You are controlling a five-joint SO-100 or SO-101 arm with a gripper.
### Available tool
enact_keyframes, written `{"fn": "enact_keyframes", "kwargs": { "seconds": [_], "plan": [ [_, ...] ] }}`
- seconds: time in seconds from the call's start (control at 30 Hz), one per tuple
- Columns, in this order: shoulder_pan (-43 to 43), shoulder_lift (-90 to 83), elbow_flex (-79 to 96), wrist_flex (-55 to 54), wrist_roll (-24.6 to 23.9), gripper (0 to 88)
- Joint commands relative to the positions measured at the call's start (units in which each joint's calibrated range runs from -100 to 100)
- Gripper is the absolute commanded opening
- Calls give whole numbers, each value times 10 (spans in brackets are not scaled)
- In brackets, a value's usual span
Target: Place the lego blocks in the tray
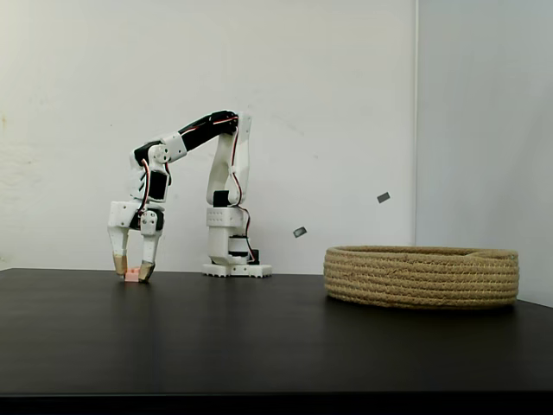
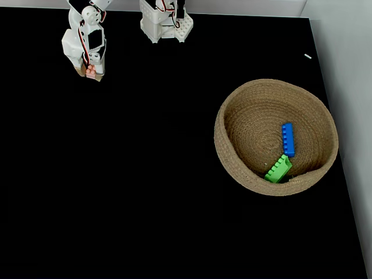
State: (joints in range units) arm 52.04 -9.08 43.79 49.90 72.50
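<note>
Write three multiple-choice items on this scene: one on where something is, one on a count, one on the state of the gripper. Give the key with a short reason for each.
1. Where is the pink brick?
A. Inside the basket
B. On the table between the gripper's fingers, far from the basket
C. Beside the arm's base

2. How many bricks lie in the basket?
A. None
B. Two
C. Three

3. What is the gripper doing?
A. Down at the table with its fingers around the pink brick
B. Raised high over the basket
C. Lying flat and holding nothing

Key:
1 B: in both fixed views the pink brick sits at the fingertips on the left side of the table.
2 B: the top-down fixed view shows the green brick and the blue brick inside.
3 A: the side fixed view shows both fingers reaching the tabletop on either side of the brick.
</note>
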Motion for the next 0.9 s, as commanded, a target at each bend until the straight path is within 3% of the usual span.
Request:
{"fn": "enact_keyframes", "kwargs": {
  "seconds": [0.0, 0.17, 0.37, 0.7, 0.87],
  "plan": [
    [-13, -18, 12, -10, -21, 0],
    [-44, -41, -6, 8, -63, 0],
    [-143, -92, -125, 126, -179, 0],
    [-458, -247, -175, 166, -416, 0],
    [-596, -274, -178, 98, -476, 0]
  ]
}}
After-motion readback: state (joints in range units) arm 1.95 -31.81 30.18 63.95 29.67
